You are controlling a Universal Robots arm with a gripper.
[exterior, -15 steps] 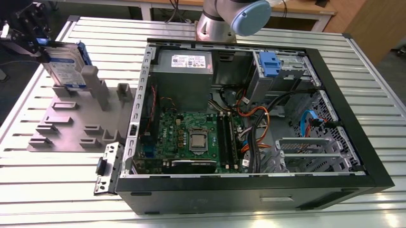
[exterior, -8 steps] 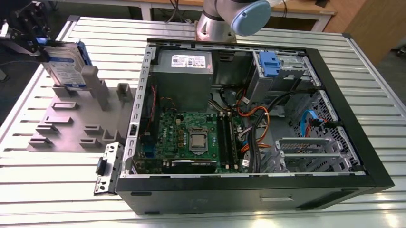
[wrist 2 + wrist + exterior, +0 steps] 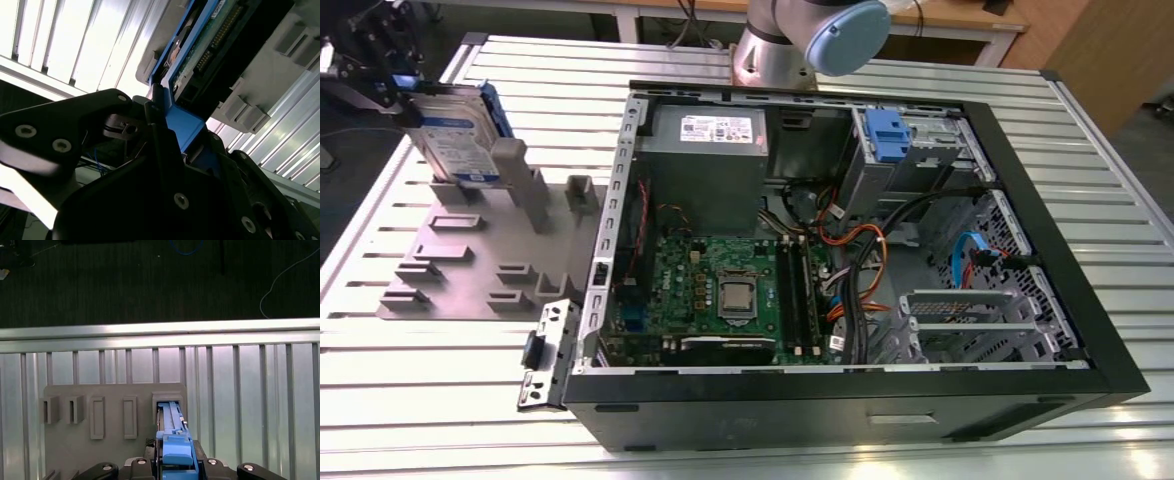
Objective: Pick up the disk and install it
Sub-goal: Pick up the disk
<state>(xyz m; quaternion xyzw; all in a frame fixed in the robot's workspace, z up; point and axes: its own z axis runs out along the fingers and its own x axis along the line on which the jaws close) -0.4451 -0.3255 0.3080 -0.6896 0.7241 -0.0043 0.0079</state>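
Note:
In the exterior view the disk [image 3: 454,140] stands on edge at the far left, its white-and-blue label showing and its blue carrier frame along the edges. Its lower end sits at an upright slot of the grey holder plate [image 3: 480,265]. My gripper [image 3: 394,90] grips its upper end. In the first wrist view the blue carrier of the disk [image 3: 176,450] runs between my gripper [image 3: 175,462] fingers into the holder's slot. In the second wrist view the black fingers [image 3: 155,130] clamp the blue frame of the disk [image 3: 210,45]. The gripper is shut on it.
An open computer case [image 3: 854,400] lies at the exterior view's right, with motherboard, cables and a drive bay holding a blue bracket [image 3: 887,135]. The arm's base [image 3: 787,40] stands behind it. The holder plate [image 3: 70,450] carries several other uprights. The ribbed metal table [image 3: 427,380] ends close behind the holder.

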